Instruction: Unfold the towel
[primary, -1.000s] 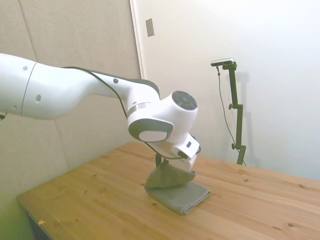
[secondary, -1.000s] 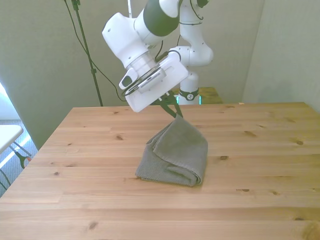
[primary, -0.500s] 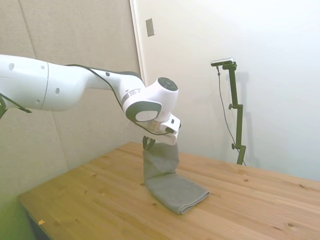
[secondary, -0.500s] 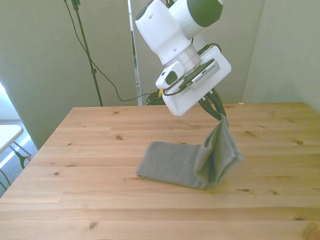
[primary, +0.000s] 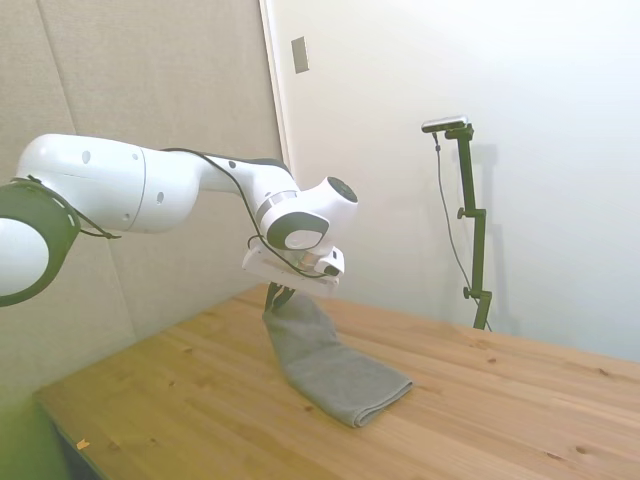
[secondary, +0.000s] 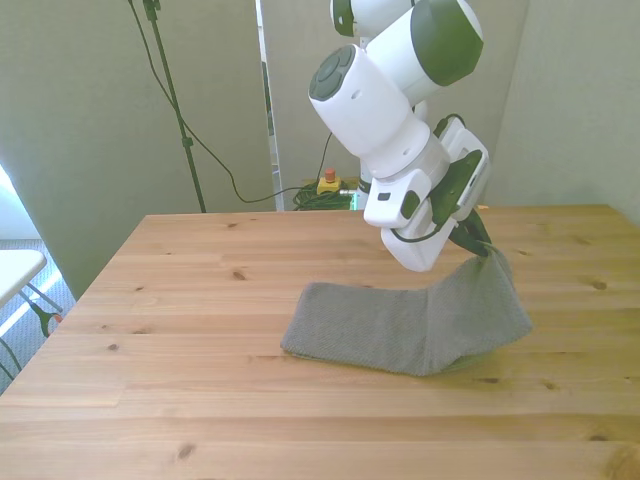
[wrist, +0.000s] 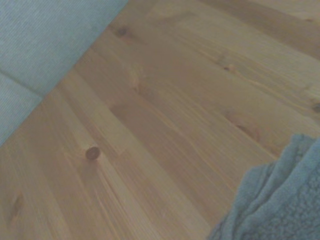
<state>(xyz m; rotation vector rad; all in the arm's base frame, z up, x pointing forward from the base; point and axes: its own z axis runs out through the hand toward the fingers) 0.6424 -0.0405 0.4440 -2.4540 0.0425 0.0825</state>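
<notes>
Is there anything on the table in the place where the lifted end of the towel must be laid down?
Nothing visible. The tool holds one end of the towel raised toward the front view's right, and the table beyond it is bare wood in every view.

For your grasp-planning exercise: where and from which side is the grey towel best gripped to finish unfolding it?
Probably the raised corner, where the claw already pinches the towel, taken from above. That end hangs free off the table while the rest lies flat.
</notes>
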